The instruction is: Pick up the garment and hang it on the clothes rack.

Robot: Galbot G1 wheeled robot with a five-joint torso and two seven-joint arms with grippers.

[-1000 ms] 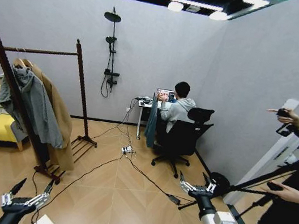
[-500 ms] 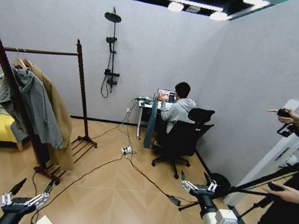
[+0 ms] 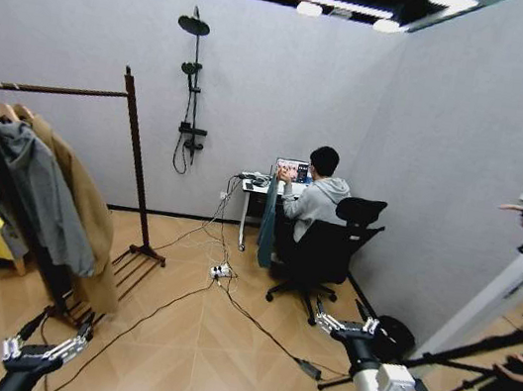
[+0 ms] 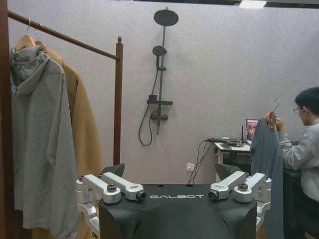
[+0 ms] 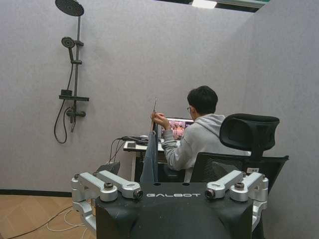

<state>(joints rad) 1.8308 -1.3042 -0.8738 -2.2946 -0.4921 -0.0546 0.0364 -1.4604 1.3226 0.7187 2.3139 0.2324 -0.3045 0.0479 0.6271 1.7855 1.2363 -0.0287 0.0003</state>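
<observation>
1. Left gripper (image 3: 47, 338), low at left: fingers spread wide, empty.
2. Right gripper (image 3: 345, 325), low at right: spread wide, empty.
3. Garment (image 3: 266, 224) hangs beside desk (image 3: 255, 184), held by seated person's hand (image 5: 159, 119); clothes rack (image 3: 134, 149) stands well apart.

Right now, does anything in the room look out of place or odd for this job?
Yes. The garment is neither lying anywhere nor hanging on the clothes rack: a seated person's hand holds it up on a hanger beside the desk. Loose cables also cross the floor between the robot and it.

Garment (image 3: 267, 219) hangs beside desk (image 3: 255, 184) — clothes rack (image 3: 134, 149) well apart.
</observation>
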